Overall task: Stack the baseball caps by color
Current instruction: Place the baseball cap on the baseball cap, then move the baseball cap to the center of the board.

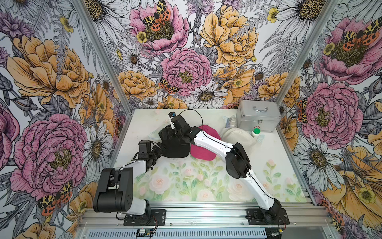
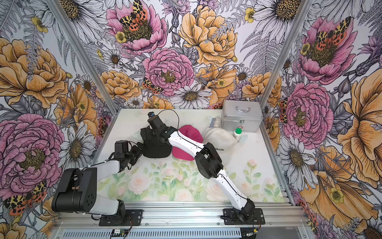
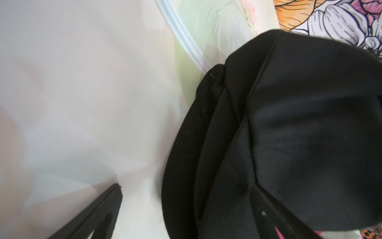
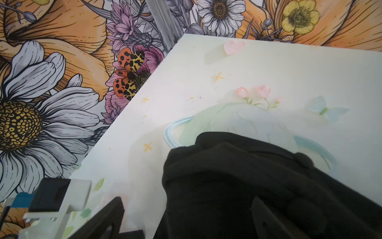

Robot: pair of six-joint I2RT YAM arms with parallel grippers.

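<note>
Black baseball caps (image 1: pixel 175 150) (image 2: pixel 157 152) lie piled left of the middle, brims toward the front. A hot pink cap (image 1: pixel 203 154) (image 2: pixel 183 154) lies right beside them, partly under my right arm. A cream-white cap (image 1: pixel 237 135) (image 2: pixel 221 136) with black lettering sits further right. My left gripper (image 1: pixel 158 149) (image 3: pixel 190 209) is open at the pile's left edge, with the black caps (image 3: pixel 289 124) reaching in between its fingers. My right gripper (image 1: pixel 167 134) (image 4: pixel 186 217) is open over the rear of the pile, black fabric (image 4: pixel 237 186) between its fingers.
A silver metal case (image 1: pixel 258 118) with a handle stands at the back right corner. A small white green-lidded bottle (image 1: pixel 256 132) stands in front of it, close to the cream-white cap. A clear plastic item (image 1: pixel 230 122) lies left of the case. Walls close in on three sides.
</note>
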